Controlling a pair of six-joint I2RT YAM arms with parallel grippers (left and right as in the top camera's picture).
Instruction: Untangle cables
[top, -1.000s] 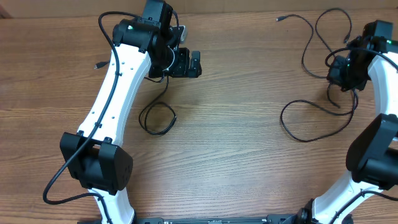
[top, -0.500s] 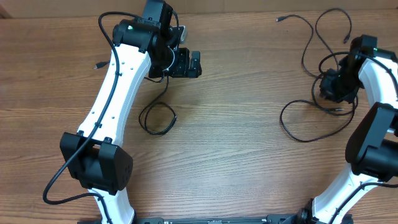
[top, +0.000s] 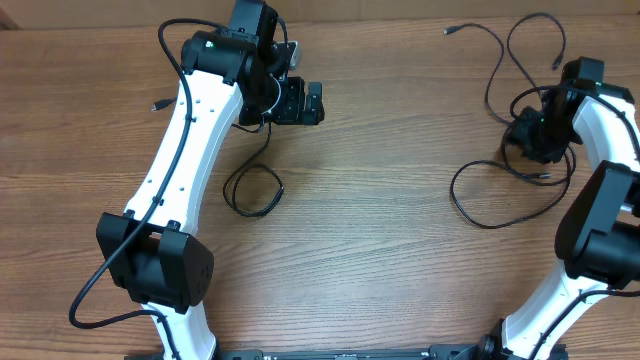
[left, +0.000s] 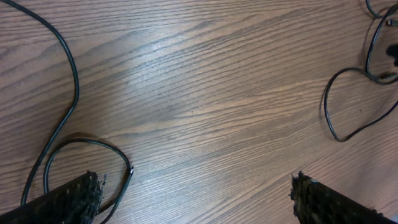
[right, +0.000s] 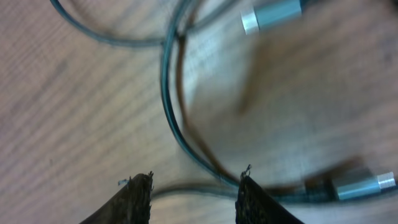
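Use the right end effector: it sits low over the cable tangle by the table's right edge, toward the far right corner. Jaws are parted, nothing pinched. One strand runs lengthwise into the gap between the fingertips, with a silver plug just beyond. The left end effector hangs wide open near the far edge, well apart from the tangle. A separate small loop lies on its near side.

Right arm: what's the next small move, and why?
Probably ease the right gripper down and close it: its open fingers sit just over the table, with one cable strand running between them, not yet gripped.
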